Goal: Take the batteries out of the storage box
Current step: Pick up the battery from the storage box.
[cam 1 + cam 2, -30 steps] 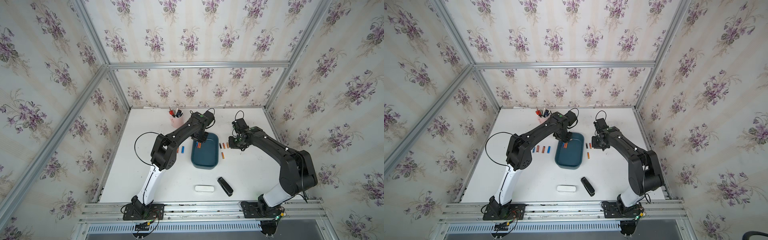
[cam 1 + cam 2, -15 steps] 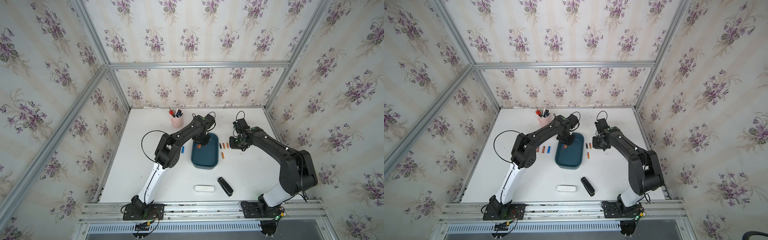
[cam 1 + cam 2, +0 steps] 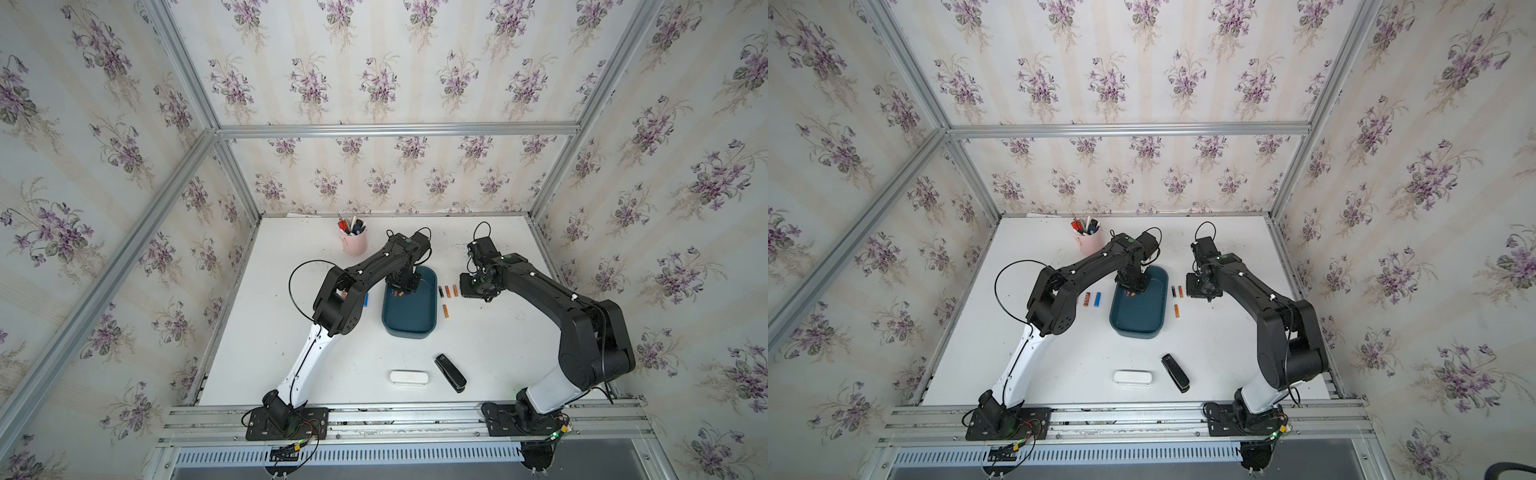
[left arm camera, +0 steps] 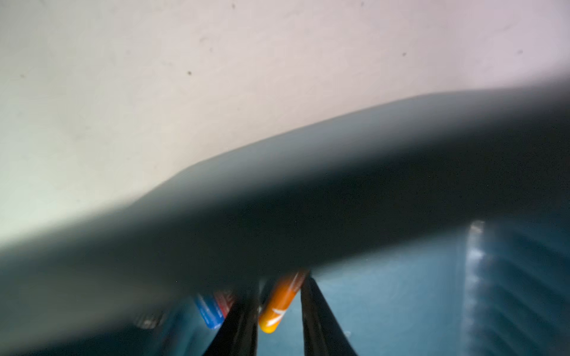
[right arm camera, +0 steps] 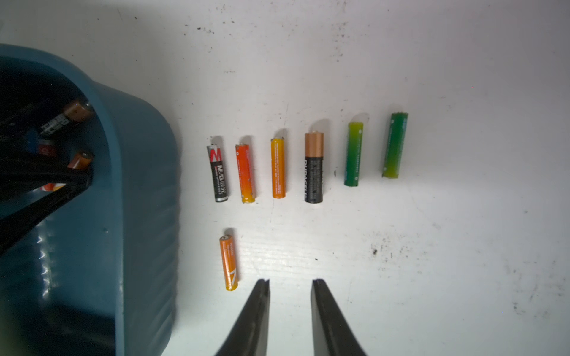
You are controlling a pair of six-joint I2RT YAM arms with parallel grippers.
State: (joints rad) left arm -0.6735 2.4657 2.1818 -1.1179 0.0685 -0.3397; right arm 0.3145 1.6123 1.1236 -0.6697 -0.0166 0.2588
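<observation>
The dark teal storage box point(image 3: 409, 322) point(image 3: 1136, 322) lies mid-table. My left gripper point(image 3: 401, 288) point(image 3: 1133, 286) reaches down into its far end. In the left wrist view, blurred, the left gripper point(image 4: 279, 286) is open a little, its fingers either side of an orange battery point(image 4: 279, 303), with a gap at one side. Blue and red batteries point(image 4: 209, 311) lie beside it on the box floor point(image 4: 401, 292). My right gripper point(image 5: 290, 281) point(image 3: 473, 286) hangs open and empty over the table. Beyond it lie a row of several batteries point(image 5: 314, 168) and one orange battery point(image 5: 229, 262).
Left of the box lie an orange battery point(image 3: 1087, 299) and a blue battery point(image 3: 1097, 299). A pink cup of pens point(image 3: 354, 243) stands at the back. A white oblong case point(image 3: 408, 377) and a black oblong object point(image 3: 450, 372) lie near the front edge.
My left arm has shifted slightly over the box's far end and its jaws have narrowed a little around the orange battery. The right arm has hardly moved.
</observation>
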